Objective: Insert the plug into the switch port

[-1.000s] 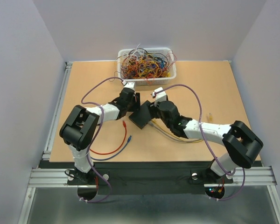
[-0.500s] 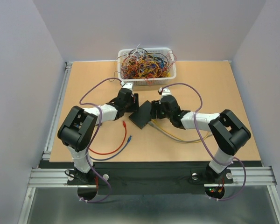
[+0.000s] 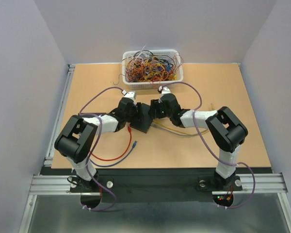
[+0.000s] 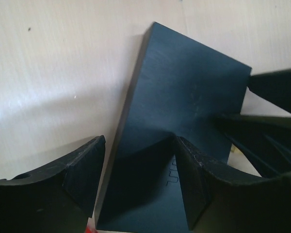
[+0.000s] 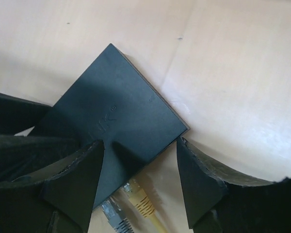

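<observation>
Here my left claw (image 4: pixel 138 155) and right claw (image 5: pixel 138 150), both wide, straddle the black switch (image 5: pixel 111 102) on the table (image 5: pixel 223 73), likely squaring it; next needs a grip on the yellow plug (image 5: pixel 138 201) beside it.

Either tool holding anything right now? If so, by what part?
Nothing is clamped. Both tools are open: left tool and right tool each straddle an edge of the black box; the plugs lie beside it, ungripped.
</observation>
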You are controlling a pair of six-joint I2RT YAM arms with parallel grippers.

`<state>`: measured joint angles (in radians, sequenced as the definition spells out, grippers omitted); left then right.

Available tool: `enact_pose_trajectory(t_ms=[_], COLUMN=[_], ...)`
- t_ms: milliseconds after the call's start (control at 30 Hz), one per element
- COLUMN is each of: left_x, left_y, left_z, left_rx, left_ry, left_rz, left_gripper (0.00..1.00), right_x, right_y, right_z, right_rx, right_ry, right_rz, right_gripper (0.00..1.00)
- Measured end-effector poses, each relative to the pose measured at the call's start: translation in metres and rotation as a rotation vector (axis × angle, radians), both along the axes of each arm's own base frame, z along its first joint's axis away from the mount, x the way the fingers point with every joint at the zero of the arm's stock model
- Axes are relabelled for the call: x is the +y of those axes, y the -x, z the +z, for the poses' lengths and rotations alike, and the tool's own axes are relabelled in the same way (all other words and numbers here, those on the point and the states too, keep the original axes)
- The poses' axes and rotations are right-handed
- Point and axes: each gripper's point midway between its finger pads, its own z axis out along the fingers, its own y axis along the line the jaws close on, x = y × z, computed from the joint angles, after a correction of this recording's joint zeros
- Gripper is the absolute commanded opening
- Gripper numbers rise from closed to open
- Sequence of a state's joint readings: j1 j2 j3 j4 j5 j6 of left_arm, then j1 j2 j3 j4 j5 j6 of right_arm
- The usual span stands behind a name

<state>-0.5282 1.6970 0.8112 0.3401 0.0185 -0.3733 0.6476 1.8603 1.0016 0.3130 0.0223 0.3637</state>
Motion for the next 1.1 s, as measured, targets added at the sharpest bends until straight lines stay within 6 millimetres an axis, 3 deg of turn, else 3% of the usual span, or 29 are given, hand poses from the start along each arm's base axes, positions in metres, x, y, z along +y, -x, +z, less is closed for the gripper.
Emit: enact_pose_trajectory(t_ms=[300,600,733,900,1100], left_x=[0.018,0.023,0.023,0.022,0.019], left_y=[0.019,0.019,0.017,0.019,0.024], left_z=[0.0,0.0,0.004,0.003,-0.002], left_rx=[0.011,0.016,0.021,0.042,0.072], left_ry=[-0.016,-0.035,-0.042,-0.023,0.049], left_rz=[0.044,0.065,0.069,0.084,0.129], left_gripper=[0.7,0.7,0.7,0.7,0.7], right_x=[0.031,0.034,0.031,0.012,-0.034], right_y=[0.006,0.011,0.004,-0.01,-0.005], right_z=[-0.011,-0.011,-0.007,0.018,0.092], right_rx=[0.063,0.064,0.041,-0.034,-0.185], right_ry=[-0.071,-0.066,-0.019,0.064,0.071], right_rz=[0.127,0.172,0.169,0.096,-0.046], right_gripper=[0.66,0.67,0.69,0.75,0.8])
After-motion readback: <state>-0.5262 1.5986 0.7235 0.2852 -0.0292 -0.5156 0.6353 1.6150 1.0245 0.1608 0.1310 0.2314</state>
